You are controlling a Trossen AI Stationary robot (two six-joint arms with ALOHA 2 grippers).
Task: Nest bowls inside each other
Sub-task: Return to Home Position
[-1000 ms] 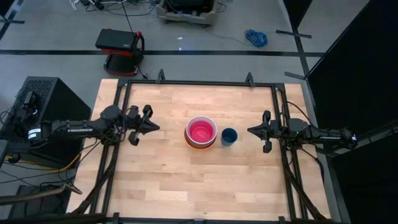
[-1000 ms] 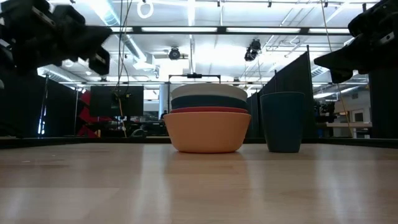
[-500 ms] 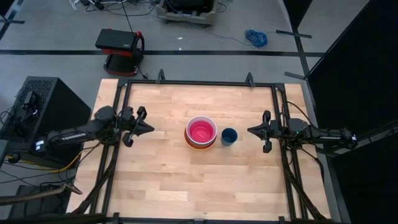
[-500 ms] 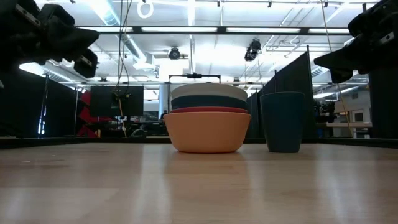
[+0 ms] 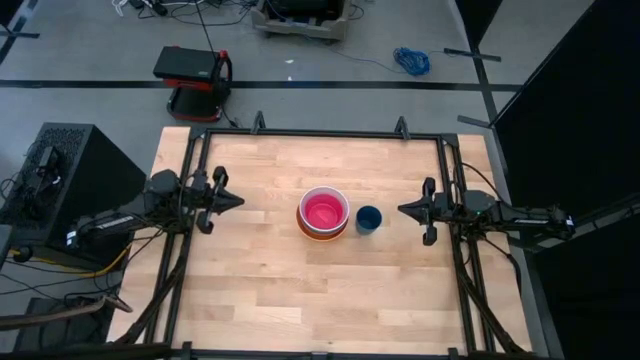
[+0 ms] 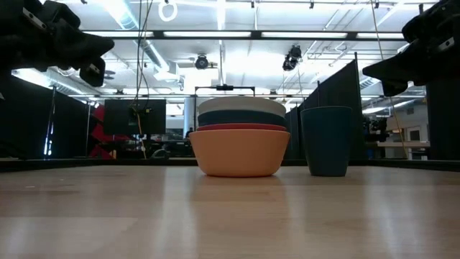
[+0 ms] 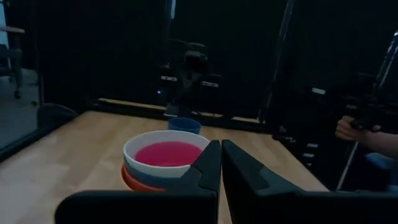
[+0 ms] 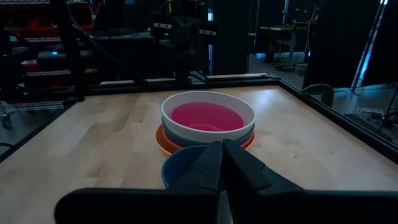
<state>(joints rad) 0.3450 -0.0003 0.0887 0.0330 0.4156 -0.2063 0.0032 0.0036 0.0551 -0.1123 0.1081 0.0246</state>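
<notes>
Read on the high view's clock face, the nested stack (image 5: 323,213) sits near the middle of the worktop (image 5: 300,290). The magenta-pink bowl (image 8: 206,116) is innermost and the orange bowl (image 6: 239,152) is at the bottom. The dark blue cup (image 5: 368,219) stands upright just beside the stack at 3 o'clock, not nested. The right gripper (image 5: 403,210), fingers pressed together and empty, hovers at 3 o'clock of the cup, pointing at it, and is clearly the nearer arm. The left gripper (image 5: 236,200), likewise closed on nothing, hangs at 9 o'clock of the stack, farther off.
</notes>
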